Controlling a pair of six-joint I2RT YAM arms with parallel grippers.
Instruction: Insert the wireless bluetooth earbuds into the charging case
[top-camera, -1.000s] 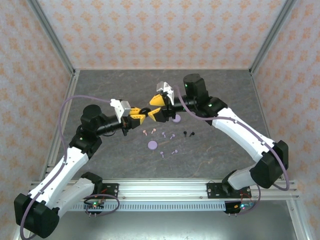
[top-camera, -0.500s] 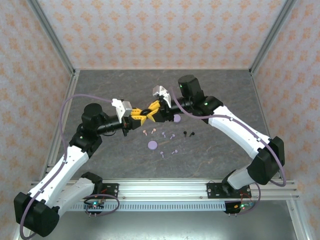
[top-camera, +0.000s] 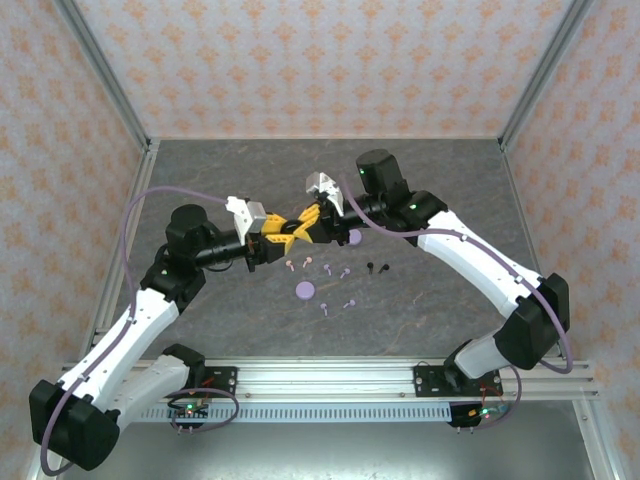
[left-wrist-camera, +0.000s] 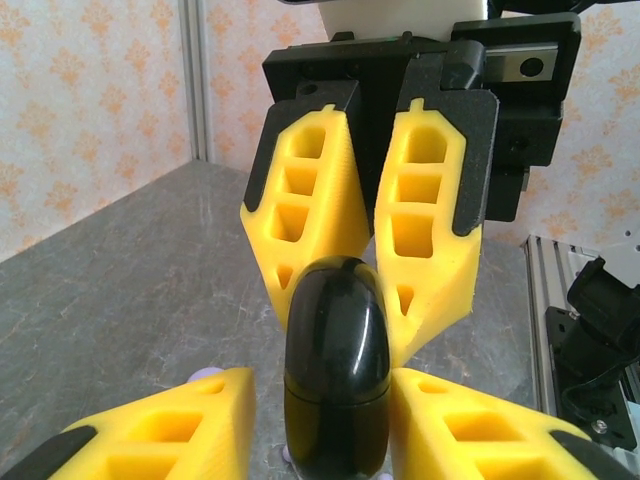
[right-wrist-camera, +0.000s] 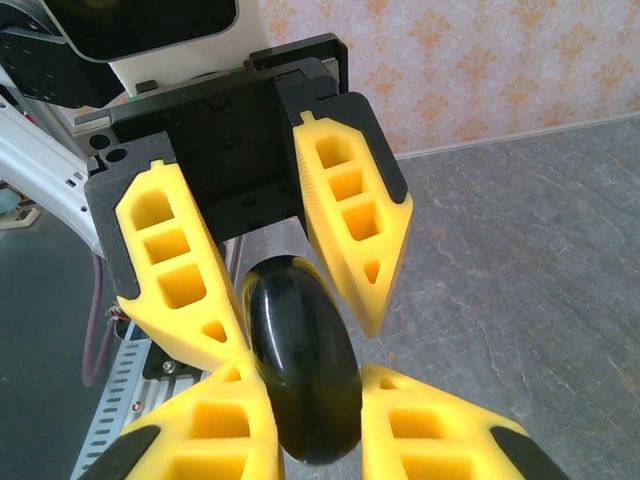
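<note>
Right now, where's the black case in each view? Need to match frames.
Top external: black case, centre, where left gripper and right gripper meet, mostly hidden.
Left wrist: bottom centre.
Right wrist: bottom centre.
Shared landmark: grey stone tabletop.

My two arms (top-camera: 478, 262) are white shells with black joints and black bases, and a lavender cable (top-camera: 126, 228) loops along each. On my left gripper (left-wrist-camera: 325, 378) and right gripper (right-wrist-camera: 305, 368) alike, the fingers (left-wrist-camera: 430, 200) are yellow wedges — hollowed with square and triangular pockets, capped by black plates — set on a black block dotted with small screw holes, beside a white wrist housing (top-camera: 240, 209)
</note>
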